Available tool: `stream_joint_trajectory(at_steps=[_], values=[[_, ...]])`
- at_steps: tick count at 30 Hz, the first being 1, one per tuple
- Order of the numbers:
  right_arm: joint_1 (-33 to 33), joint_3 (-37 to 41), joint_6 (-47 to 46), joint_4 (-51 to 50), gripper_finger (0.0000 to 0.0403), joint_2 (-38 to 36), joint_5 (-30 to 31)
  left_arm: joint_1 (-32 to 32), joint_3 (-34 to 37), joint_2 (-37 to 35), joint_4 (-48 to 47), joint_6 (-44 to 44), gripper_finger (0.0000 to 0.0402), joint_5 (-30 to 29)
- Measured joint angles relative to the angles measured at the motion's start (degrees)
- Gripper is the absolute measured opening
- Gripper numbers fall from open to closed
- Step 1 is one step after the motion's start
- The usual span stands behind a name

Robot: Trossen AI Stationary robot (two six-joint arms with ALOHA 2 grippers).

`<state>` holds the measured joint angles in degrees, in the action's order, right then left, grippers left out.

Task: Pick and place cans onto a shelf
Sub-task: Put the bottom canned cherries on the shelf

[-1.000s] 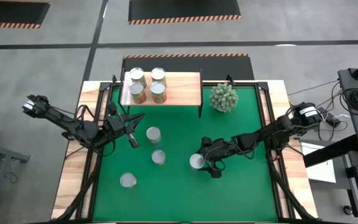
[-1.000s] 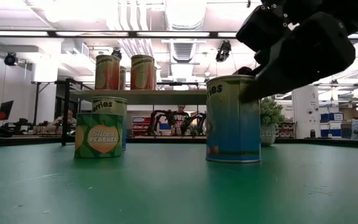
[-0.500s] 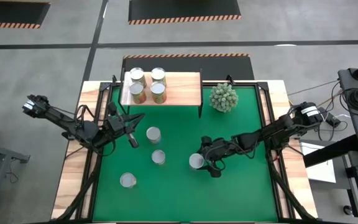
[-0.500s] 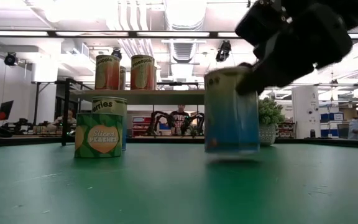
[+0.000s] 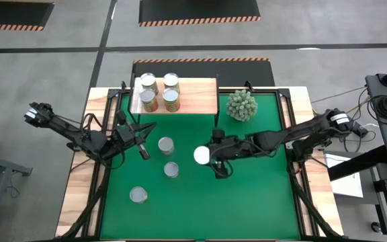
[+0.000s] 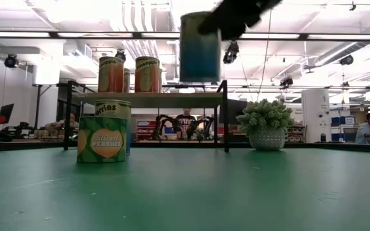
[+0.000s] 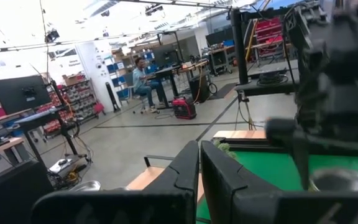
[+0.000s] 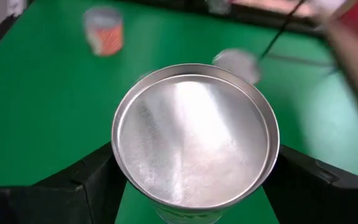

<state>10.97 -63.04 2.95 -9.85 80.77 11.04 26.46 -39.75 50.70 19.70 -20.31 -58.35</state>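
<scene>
The blue-labelled can [image 5: 201,155] hangs in the air above the green mat [image 5: 247,202], upright, with its shiny silver top facing up. The right gripper [image 5: 210,156] pinches it from the sides: in the right wrist view one dark finger [image 8: 92,180] presses each flank of the can [image 8: 194,143], just below its rim. In the low view the held can [image 6: 200,47] sits higher than the board of the shelf [image 6: 153,99], in front of the shelf's empty end.

The shelf [image 5: 193,94] stands at the back edge of the mat. Four cans [image 5: 158,92] stand in a tight square on its board, at the end farthest from the spiky plant [image 5: 241,105], which sits on the mat just beside the shelf's other end.

Three more cans stand on the mat in front of the shelf: one [image 5: 166,144] nearest it, one [image 5: 171,169] a little farther out, and one [image 5: 138,195] farthest. The held can is near the first two, on the side toward the plant, touching neither.

The left gripper [image 5: 142,149] waits high over the mat, to one side of the can nearest the shelf, its fingers [image 7: 185,174] pressed together and holding nothing.
</scene>
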Motion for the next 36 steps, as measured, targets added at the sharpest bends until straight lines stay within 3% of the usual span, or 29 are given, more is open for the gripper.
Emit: stream_joint_trajectory(at_steps=[10, 23, 26, 36], values=[[-9.11, -9.57, -0.27, -2.06, 0.0301, -0.04, 2.53, 0.00, 0.00, 0.00, -0.02, -0.15, 0.0000, 0.00], [-27.93, -10.44, -9.43, -1.93, 0.0302, 0.77, 0.35, 0.00, 0.00, 0.00, -0.01, -1.28, 0.0000, 0.00], [-29.53, -10.41, -9.81, -1.84, 0.0302, 2.22, -2.11, 0.00, 0.00, 0.00, 0.02, -1.60, 0.0000, 0.00], [-30.15, -13.34, -8.87, -1.55, 0.0302, 8.85, -2.03, -0.02, 0.00, -0.04, 0.42, -3.46, 0.0000, 0.00]])
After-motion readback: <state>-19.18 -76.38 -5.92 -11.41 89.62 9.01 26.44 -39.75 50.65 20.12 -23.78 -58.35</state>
